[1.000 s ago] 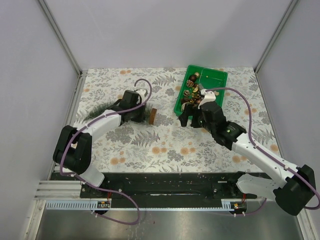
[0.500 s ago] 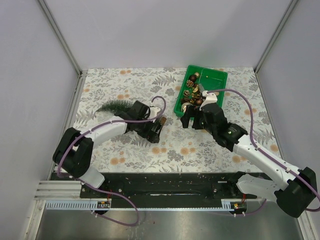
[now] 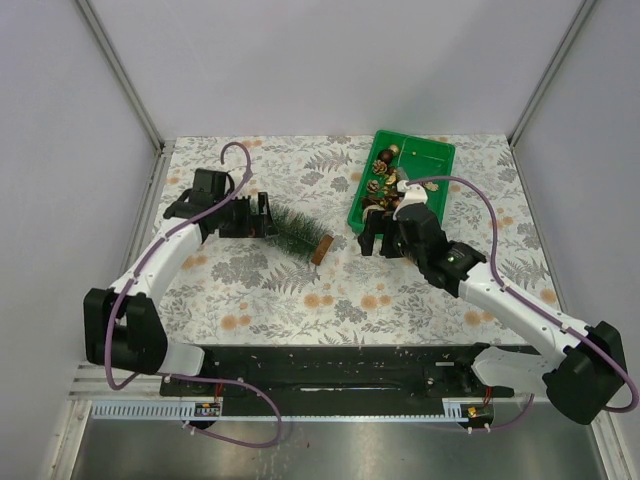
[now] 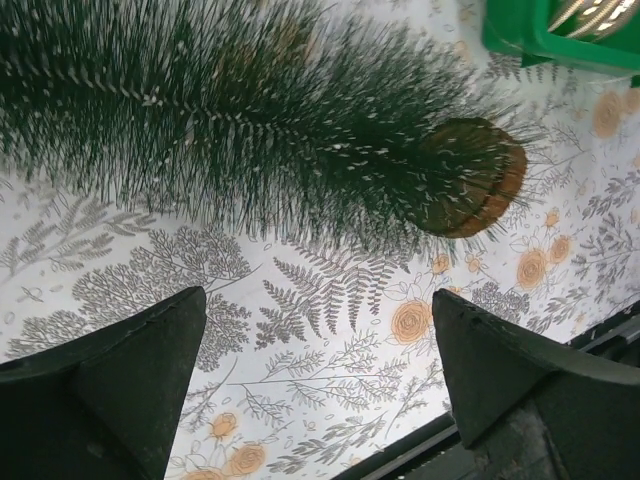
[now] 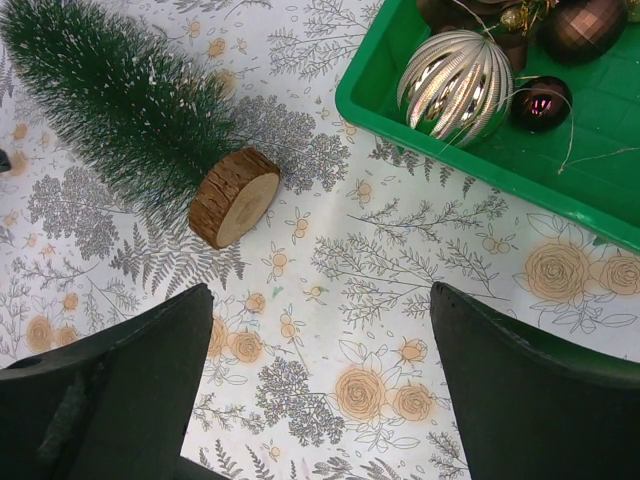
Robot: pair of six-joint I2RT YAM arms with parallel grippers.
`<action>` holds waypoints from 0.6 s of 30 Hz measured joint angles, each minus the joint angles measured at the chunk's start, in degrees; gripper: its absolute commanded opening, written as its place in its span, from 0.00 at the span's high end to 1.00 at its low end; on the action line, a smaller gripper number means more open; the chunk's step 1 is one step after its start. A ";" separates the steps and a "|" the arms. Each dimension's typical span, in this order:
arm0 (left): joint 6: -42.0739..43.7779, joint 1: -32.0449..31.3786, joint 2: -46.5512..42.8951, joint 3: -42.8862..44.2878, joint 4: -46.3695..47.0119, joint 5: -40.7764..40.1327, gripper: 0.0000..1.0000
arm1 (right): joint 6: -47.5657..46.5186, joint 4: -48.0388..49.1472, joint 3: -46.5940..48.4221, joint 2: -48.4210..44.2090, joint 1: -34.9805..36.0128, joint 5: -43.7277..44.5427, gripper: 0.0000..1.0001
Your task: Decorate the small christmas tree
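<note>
The small christmas tree [image 3: 292,230] lies on its side on the floral cloth, its wooden disc base [image 3: 321,250] pointing right. My left gripper [image 3: 264,216] stands open at the tree's tip end and holds nothing. In the left wrist view the tree [image 4: 250,110] stretches across the top, beyond the open gripper [image 4: 318,298]. My right gripper [image 3: 377,241] hangs open beside the near-left corner of the green bin [image 3: 428,160]. Through the right wrist camera the tree [image 5: 110,90] and its base [image 5: 235,197] lie ahead on the left of the gripper [image 5: 320,290].
The green bin [image 5: 480,160] holds a ribbed silver bauble [image 5: 455,85], a dark purple bauble [image 5: 540,103], pine cones and other ornaments. Grey walls with metal rails close in the table on three sides. The black mounting rail [image 3: 330,370] runs along the near edge.
My left gripper has opened and let go of the tree, then drawn back to the left. The tree now lies flat, base to the right. The right arm has barely moved.
</note>
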 measured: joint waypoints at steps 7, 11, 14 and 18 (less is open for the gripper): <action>-8.20 0.57 4.57 -2.86 0.96 -1.90 0.10 | -0.04 0.37 0.15 0.50 0.00 -1.09 0.03; -10.75 0.57 6.25 -2.58 3.39 -3.87 0.37 | -0.11 0.94 0.17 0.70 0.02 -1.46 0.03; -12.26 0.57 8.57 -1.99 5.77 -5.22 0.64 | -0.31 1.44 0.20 0.96 0.02 -1.55 0.03; -13.79 0.57 11.08 -2.01 8.13 -6.82 0.71 | -0.61 1.81 0.17 1.18 0.02 -2.49 0.03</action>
